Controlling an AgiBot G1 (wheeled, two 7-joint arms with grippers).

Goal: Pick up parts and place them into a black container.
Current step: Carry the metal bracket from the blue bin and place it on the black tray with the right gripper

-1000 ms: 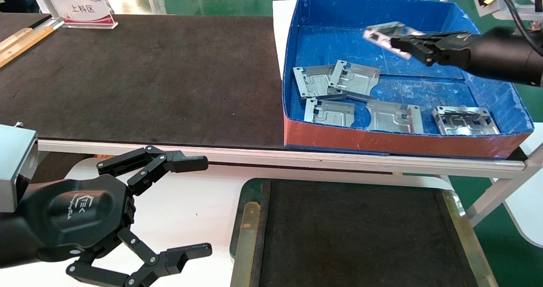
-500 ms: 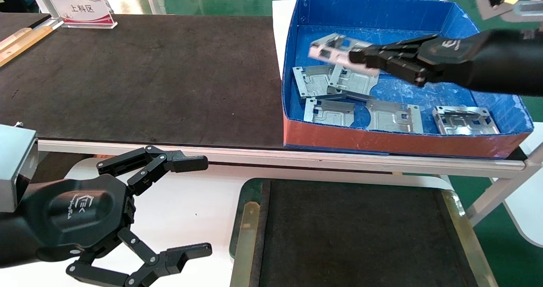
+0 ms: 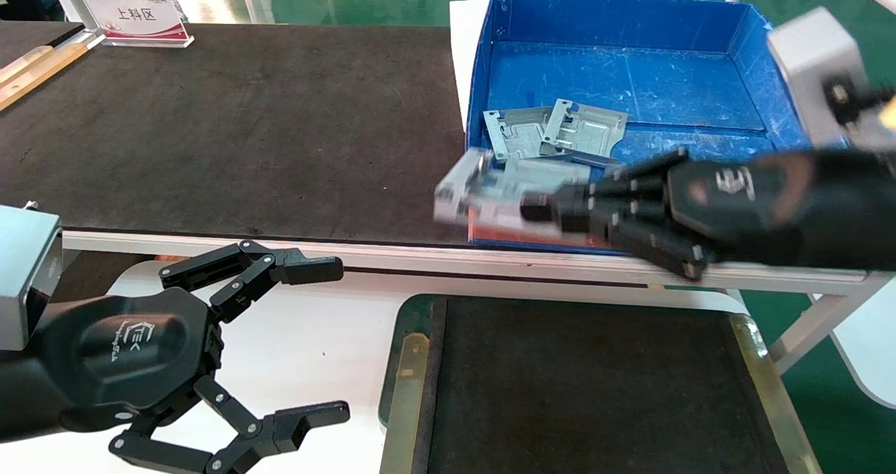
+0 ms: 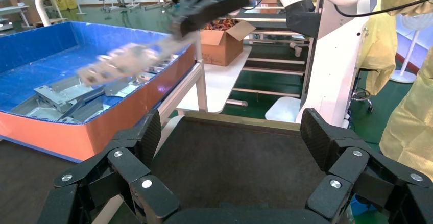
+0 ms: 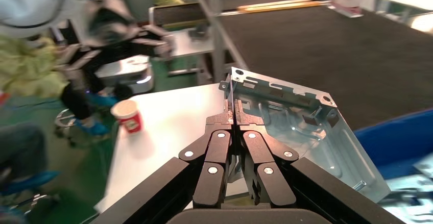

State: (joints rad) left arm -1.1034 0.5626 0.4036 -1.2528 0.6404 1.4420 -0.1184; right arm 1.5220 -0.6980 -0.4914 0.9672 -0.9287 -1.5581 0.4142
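The held plate [image 5: 301, 132] is bare silver-grey sheet metal with a dull sheen, like the plates [image 3: 553, 134] in the box. The blue box [image 3: 630, 75] looks like scuffed corrugated plastic. The tabletop [image 3: 245, 124] carries a matt, slightly rough black mat. Both tools, left [image 3: 325, 341] and right [image 3: 532, 211], are matt black.

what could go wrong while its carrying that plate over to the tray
The right pincer pinches the plate only at one edge, so it could pivot or slip out mid-swing. It hangs over the blue box's red front wall, short of the black container, so a drop would miss.
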